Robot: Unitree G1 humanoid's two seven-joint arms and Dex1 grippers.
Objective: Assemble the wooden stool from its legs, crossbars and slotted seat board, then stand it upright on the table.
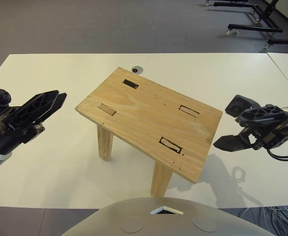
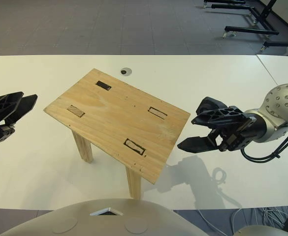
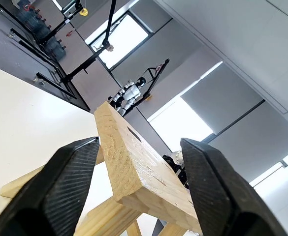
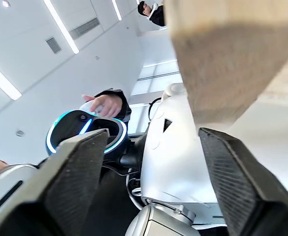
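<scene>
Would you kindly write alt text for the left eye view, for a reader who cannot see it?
An assembled wooden stool stands upright on a white table, four slots showing in its top. The left gripper and the right gripper hover open at either side, neither touching it.

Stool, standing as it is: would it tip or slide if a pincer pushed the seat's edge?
Probably rigid: the stool is thick solid wood. Likely slides on the smooth table rather than tipping, since its legs look short and spread.
</scene>
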